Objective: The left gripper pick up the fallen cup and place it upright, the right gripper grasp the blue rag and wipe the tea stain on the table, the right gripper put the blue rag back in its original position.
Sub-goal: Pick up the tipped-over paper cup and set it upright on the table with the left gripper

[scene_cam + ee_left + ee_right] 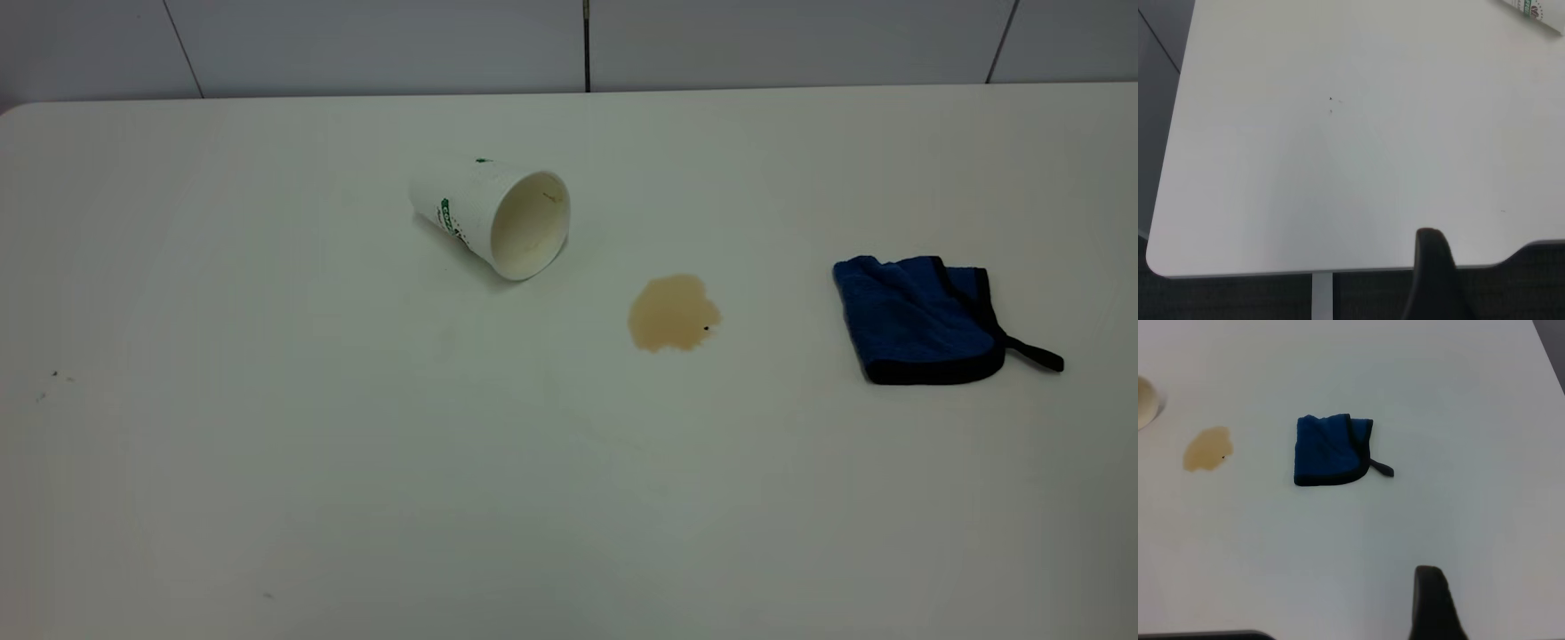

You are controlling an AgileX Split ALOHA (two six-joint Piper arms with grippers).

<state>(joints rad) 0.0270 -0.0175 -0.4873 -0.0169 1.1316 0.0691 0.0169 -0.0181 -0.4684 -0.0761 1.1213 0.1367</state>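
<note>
The white paper cup (471,213) lies on its side on the white table (267,498), its mouth facing front right. The light brown tea stain (673,313) sits to the right of the cup's mouth. The folded blue rag (916,320) lies flat farther right, with its black strap pointing right. Neither arm shows in the exterior view. A black part of my left gripper (1431,267) hangs over the table's near edge, far from the cup (1535,12). A black part of my right gripper (1431,600) is above bare table, apart from the rag (1331,450), stain (1207,449) and cup (1146,400).
A grey tiled wall (373,44) runs behind the table's far edge. Tiny dark specks (53,375) mark the table's left side. The left wrist view shows a rounded table corner (1155,257) and a white table leg (1322,297) over dark floor.
</note>
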